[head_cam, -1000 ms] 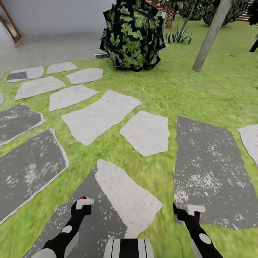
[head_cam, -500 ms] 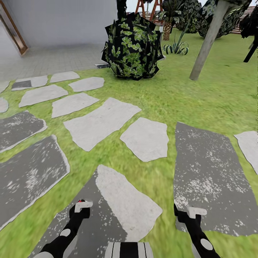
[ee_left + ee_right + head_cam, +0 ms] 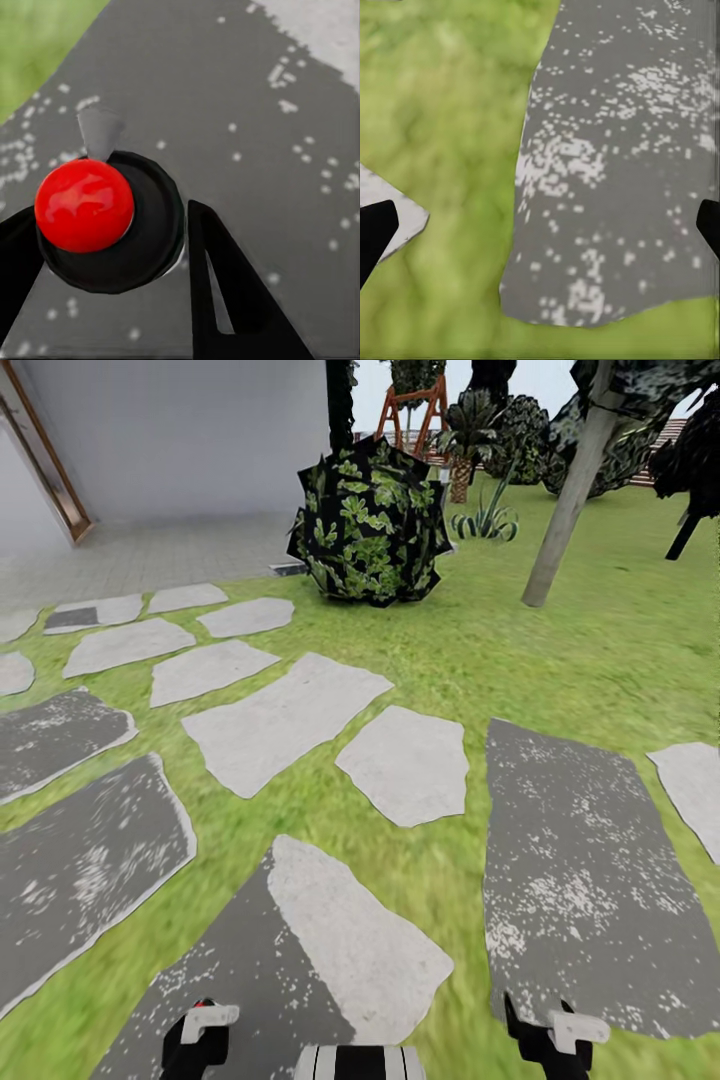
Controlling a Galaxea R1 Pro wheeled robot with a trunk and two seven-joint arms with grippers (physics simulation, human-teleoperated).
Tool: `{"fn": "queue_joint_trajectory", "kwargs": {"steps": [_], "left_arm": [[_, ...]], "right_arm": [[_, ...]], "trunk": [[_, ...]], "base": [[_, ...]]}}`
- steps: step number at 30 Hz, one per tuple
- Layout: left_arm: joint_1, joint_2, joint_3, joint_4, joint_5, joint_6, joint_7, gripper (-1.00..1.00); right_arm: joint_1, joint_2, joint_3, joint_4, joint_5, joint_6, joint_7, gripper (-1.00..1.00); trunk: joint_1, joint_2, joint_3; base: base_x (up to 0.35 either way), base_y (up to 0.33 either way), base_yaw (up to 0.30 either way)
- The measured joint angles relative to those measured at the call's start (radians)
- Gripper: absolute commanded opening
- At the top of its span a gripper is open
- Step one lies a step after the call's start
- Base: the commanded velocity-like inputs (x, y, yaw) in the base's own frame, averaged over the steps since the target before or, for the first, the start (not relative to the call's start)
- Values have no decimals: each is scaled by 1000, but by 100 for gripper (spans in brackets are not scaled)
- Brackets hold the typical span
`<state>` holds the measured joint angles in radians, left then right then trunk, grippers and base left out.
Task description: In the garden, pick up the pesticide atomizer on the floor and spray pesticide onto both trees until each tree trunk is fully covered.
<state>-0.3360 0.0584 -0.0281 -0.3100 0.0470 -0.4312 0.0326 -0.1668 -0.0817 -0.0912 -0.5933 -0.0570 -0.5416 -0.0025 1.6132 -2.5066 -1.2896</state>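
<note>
In the left wrist view my left gripper (image 3: 109,229) is shut on the pesticide atomizer (image 3: 86,206), a black round top with a red knob, held over a dark grey stone slab. The head view has that gripper (image 3: 200,1025) at the bottom edge. My right gripper (image 3: 540,225) is open with nothing between its fingers, above grass and a speckled slab; it sits low at the right (image 3: 560,1032) in the head view. A tree trunk (image 3: 568,510), smooth, grey-tan and leaning, rises from the lawn far ahead on the right.
Irregular grey stone slabs (image 3: 285,715) cross the grass floor (image 3: 560,650) ahead. A round leafy bush (image 3: 370,525) stands ahead in the middle. Behind it are a short palm (image 3: 462,455), a striped spiky plant (image 3: 485,520), a wooden swing frame (image 3: 410,405) and a grey wall (image 3: 190,430) over paving.
The head camera has tilted up: more of the wall, swing frame and far garden shows, and both arms sit lower in the picture. The left gripper keeps its hold.
</note>
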Motion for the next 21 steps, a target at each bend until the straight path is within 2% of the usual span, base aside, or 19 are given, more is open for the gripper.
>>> {"fn": "queue_joint_trajectory", "kwargs": {"steps": [5,12,15,21], "left_arm": [[13,6,-1,-5,1,-2,0,-100],[27,18,2,-5,5,-6,3,-100],[29,28,3,-5,8,-6,5,-100],[30,31,5,-5,9,-5,5,-100]], "right_arm": [[1,-6,0,29,-1,1,0,100],[1,-1,3,44,0,1,3,100],[1,1,5,48,0,2,4,100],[1,2,6,49,0,2,5,100]], "trunk": [[-2,1,19],[-5,3,47],[-7,4,62],[-9,5,94]], "base": [[0,0,0],[0,0,0],[0,0,0],[0,0,0]]}}
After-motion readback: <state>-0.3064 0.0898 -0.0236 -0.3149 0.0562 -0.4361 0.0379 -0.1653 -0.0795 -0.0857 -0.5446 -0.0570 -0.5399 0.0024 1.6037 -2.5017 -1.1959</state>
